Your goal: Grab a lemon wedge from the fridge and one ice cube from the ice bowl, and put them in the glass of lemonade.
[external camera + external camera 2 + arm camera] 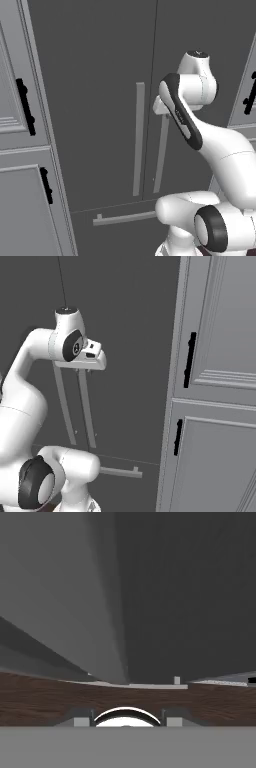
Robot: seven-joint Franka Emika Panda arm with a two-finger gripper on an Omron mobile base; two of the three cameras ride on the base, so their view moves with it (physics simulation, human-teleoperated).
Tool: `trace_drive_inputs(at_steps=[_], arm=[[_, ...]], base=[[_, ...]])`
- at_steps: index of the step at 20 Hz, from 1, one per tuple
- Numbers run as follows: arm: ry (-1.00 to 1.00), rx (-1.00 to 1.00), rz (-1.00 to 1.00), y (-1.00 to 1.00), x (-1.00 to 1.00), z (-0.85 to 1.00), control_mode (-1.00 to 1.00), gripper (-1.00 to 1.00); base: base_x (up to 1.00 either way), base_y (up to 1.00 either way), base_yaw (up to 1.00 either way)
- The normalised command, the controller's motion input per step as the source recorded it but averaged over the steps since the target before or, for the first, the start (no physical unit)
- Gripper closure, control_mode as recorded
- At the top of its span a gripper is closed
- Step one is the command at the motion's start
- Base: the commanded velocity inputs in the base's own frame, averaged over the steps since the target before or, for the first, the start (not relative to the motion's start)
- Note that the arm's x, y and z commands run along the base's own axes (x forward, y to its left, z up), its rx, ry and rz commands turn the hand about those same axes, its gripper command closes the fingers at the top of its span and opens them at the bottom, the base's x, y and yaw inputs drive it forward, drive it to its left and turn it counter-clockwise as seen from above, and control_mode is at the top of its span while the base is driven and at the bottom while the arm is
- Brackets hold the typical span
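Fridge first: the tall dark-grey two-door fridge (100, 75) stands right in front of the base, both doors shut flat, its bottom drawer closed too, with the drawer's light-grey horizontal bar handle (125, 217) low across it. Two long light-grey vertical bar handles run side by side down the middle seam, the left bar handle (138, 140) standing free and the right bar handle (161, 155) with the white arm up against its top end. And there's the two-finger gripper (159, 106), reaching in from the right, pressed close to the top of that right bar. From the right base view the gripper (97, 360) sits just above both bars, the hand level, pointing down. Light-grey panelled cabinets (15, 75) with short black handles (26, 107) flank the fridge on the left, and more of them (220, 331) stand on the right. Down the hand view now, the dark door (190, 587) very near, a paler grey strip running down it, and a band of brown wood-grain floor (40, 702) at the far end. The two small fingertips (82, 718) stand apart, jaws roughly halfway; whether they actually pinch the bar, I can't tell.
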Motion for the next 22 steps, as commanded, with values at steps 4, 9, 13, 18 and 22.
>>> trace_drive_inputs(at_steps=[4, 9, 13, 18, 22], arm=[[-0.01, 0.01, 0.00, -0.01, -0.40, 0.00, -1.00, -1.00], [0.00, 0.00, 0.00, 0.02, -0.57, -0.05, -1.00, -1.00], [0.06, 0.00, 0.00, 0.05, -0.32, -0.04, -1.00, -1.00], [0.01, 0.00, 0.00, 0.00, -0.01, 0.00, 1.00, -1.00], [0.00, 0.00, 0.00, 0.00, 0.00, 0.00, 1.00, -1.00]], base=[[0.00, 0.00, 0.00], [0.00, 0.00, 0.00], [0.00, 0.00, 0.00], [-0.03, 0.00, 0.00], [-0.58, 0.14, 0.00]])
